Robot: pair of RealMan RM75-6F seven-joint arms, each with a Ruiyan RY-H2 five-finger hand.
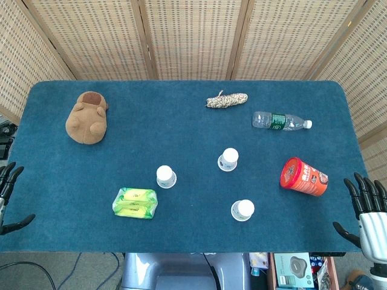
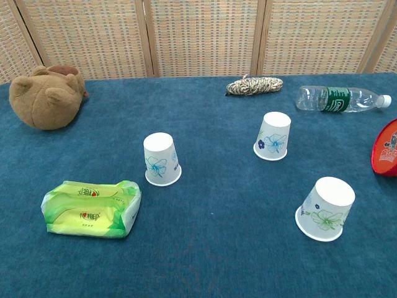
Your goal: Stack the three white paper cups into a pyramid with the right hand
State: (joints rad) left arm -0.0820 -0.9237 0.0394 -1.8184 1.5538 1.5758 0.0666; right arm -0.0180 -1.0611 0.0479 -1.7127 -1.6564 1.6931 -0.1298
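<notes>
Black R robot hand open, fingers up

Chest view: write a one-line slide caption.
Three upturned paper cups stand apart on the blue table, unstacked.

Three paper cups stand apart mid-table; plush toy at ten o'clock, water bottle at two, wipes pack at seven.

Blue carpeted table bearing three upturned white paper cups, apart. Green wipes packet near left; brown plush toy far left. Rope bundle, clear plastic bottle far; red tub right.
</notes>
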